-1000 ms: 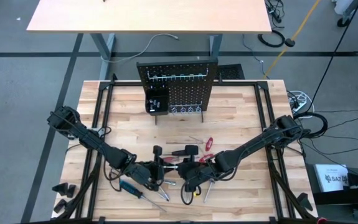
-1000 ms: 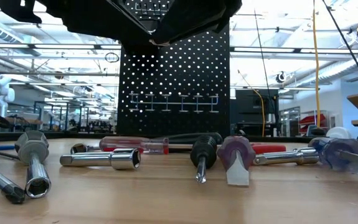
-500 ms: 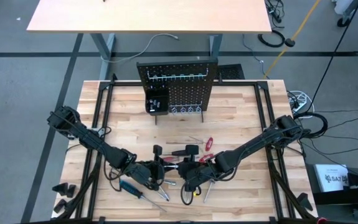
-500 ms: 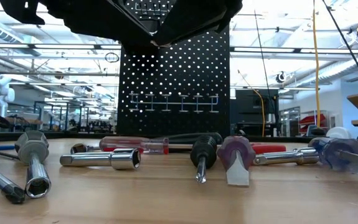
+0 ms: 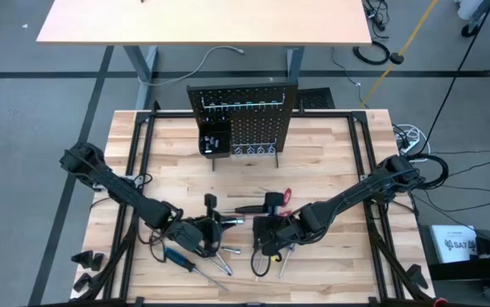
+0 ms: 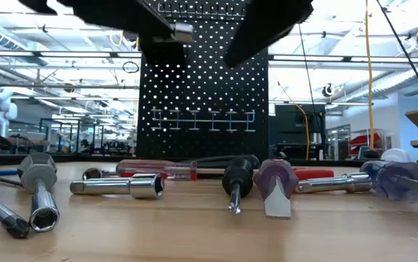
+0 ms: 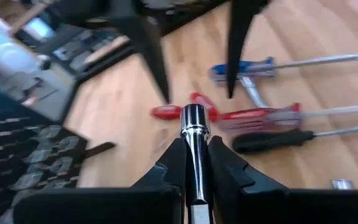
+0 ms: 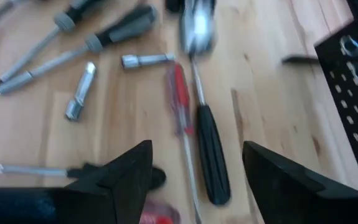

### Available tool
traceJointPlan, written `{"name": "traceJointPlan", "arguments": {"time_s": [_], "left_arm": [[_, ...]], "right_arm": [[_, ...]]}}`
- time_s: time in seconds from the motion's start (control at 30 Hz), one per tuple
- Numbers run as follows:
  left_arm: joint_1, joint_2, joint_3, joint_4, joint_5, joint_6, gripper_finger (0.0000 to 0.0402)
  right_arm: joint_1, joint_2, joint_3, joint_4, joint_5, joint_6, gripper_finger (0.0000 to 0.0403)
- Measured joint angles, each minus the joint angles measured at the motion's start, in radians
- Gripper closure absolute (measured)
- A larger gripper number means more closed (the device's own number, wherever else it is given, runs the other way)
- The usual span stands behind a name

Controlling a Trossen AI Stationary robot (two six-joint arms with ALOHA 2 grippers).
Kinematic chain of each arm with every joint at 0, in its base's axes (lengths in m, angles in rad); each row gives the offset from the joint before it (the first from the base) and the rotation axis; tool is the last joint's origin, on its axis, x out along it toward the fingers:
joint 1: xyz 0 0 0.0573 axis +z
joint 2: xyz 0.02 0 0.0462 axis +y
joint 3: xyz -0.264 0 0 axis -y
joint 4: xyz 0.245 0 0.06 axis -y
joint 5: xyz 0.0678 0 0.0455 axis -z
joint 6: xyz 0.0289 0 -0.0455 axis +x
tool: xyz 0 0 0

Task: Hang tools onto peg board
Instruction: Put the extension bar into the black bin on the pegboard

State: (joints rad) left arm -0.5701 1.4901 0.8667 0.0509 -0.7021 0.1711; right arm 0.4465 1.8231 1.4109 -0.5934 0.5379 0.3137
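The left end effector is closed on a shiny metal socket piece, held above the near middle of the table, while the right end effector hangs just beside it with its fingers spread and nothing between them. The peg board stands upright at the table's far edge, well apart from both arms, and the remaining tools lie scattered on the wood, among them a black-handled screwdriver and a red-handled screwdriver. To put the piece away well, the left arm should probably carry it level across, bring it over the black bin on the peg board's left side, and release it into the bin.
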Motion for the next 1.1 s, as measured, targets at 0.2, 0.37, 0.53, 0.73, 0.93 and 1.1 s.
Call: {"name": "traceJointPlan", "arguments": {"time_s": [0.2,0.37,0.53,0.73,0.93,1.1], "left_arm": [[0.005,-0.122,0.06,-0.134,-0.138,0.002,0.0364],[0.067,-0.217,0.116,-0.225,-0.245,-0.006,0.0364],[0.171,-0.276,0.163,-0.229,-0.19,-0.044,0.0364],[0.269,-0.303,0.226,-0.305,-0.143,-0.086,0.0364],[0.36,-0.304,0.257,-0.403,-0.084,-0.22,0.0364],[0.418,-0.303,0.257,-0.425,-0.069,-0.281,0.0364]], "right_arm": [[0.021,-0.011,0.0,-0.109,0.114,0.057,0.0169],[0.03,-0.011,0.0,-0.134,0.142,0.072,0.017],[0.028,-0.011,0.0,-0.137,0.14,0.087,0.017],[0.029,-0.011,0.0,-0.144,0.136,0.098,0.017],[0.029,-0.011,0.0,-0.145,0.112,0.097,0.017],[0.029,-0.011,0.0,-0.145,0.111,0.097,0.017]]}}
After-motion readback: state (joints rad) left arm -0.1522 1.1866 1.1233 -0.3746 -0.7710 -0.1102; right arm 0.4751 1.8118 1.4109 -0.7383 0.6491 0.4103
